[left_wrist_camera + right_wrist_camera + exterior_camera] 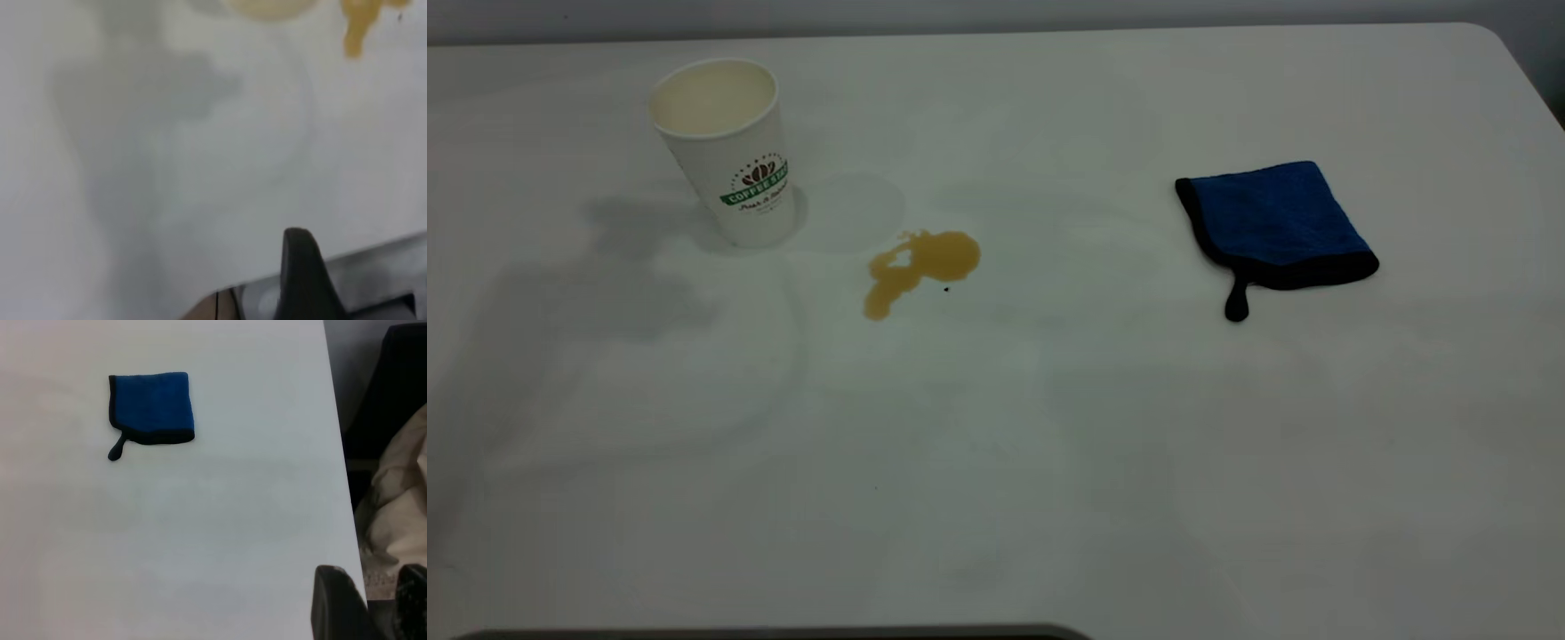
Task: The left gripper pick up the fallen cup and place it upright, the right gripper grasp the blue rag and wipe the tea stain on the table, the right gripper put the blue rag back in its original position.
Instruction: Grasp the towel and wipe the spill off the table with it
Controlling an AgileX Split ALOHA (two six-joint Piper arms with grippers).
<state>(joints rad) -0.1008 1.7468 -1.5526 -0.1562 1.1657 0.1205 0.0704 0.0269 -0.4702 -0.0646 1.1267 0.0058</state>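
Blue rag [153, 407] well beyond right gripper [370, 603].

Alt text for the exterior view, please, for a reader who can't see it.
A white paper cup stands upright at the far left of a white table, an amber tea stain just right of it. A blue rag lies flat farther right; no gripper shows.

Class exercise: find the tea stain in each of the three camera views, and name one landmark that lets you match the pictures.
Exterior view: the tea stain lies left of centre, just right of the upright cup.
Left wrist view: only its tail shows, at the top right edge.
Right wrist view: not in it.
Shared landmark: the white table.
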